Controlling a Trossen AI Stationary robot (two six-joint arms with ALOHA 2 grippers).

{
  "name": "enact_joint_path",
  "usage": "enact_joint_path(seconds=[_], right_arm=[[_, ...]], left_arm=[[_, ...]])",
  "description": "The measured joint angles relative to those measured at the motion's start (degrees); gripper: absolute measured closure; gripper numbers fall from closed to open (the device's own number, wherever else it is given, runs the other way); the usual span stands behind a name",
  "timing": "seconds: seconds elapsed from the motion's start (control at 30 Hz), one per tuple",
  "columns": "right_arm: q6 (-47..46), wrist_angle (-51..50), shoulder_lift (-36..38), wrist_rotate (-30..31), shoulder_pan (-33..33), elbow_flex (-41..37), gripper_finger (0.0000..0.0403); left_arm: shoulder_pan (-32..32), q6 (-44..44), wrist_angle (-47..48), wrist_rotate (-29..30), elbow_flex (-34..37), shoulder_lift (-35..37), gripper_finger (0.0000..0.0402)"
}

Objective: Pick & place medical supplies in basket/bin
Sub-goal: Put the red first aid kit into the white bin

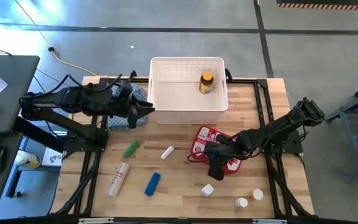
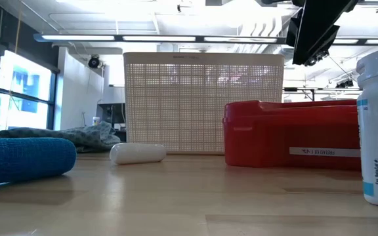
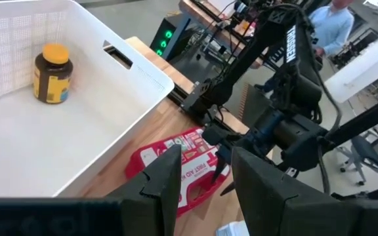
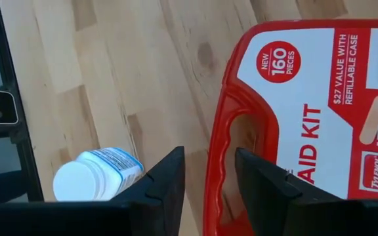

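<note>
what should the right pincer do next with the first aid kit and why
Probably lower a little and close on the handle. The right pincer stands open with the red first-aid kit's handle edge below its fingers, not yet gripped. The kit lies flat on the table, outside the white basket, where only the amber bottle sits.

The basket [image 1: 188, 91] sits at the counter's [image 1: 179, 186] far edge with a bottle [image 1: 206, 82] inside. The first-aid case [image 1: 205, 142] lies just before it; tubes [image 1: 131, 149] lie toward the left edge, pill bottles [image 1: 207, 190] near the front-right corner.
</note>
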State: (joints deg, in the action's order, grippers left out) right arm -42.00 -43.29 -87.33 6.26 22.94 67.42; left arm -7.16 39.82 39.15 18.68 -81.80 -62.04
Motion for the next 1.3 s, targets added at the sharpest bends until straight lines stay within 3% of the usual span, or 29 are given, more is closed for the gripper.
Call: enact_joint_path(seconds=[0.2,0.4,0.83,1.3], right_arm=[[-1.5,0.7,0.0,1.9,0.1,-0.3,0.0276],[-2.8,4.2,0.0,-0.4,-0.2,-4.2,0.0261],[-3.0,13.8,0.0,1.4,0.8,-10.8,0.0172],[-4.8,13.7,-2.3,3.1,3.9,-11.2,0.0196]], left_arm=[[0.0,0.1,-0.1,0.0,0.0,-0.4,0.0231],[0.0,0.1,-0.1,-0.1,0.0,-0.5,0.0231],[0.0,-2.5,0.0,-2.7,0.0,-1.4,0.0231],[0.0,-3.9,0.0,-5.9,0.0,-1.4,0.0231]])
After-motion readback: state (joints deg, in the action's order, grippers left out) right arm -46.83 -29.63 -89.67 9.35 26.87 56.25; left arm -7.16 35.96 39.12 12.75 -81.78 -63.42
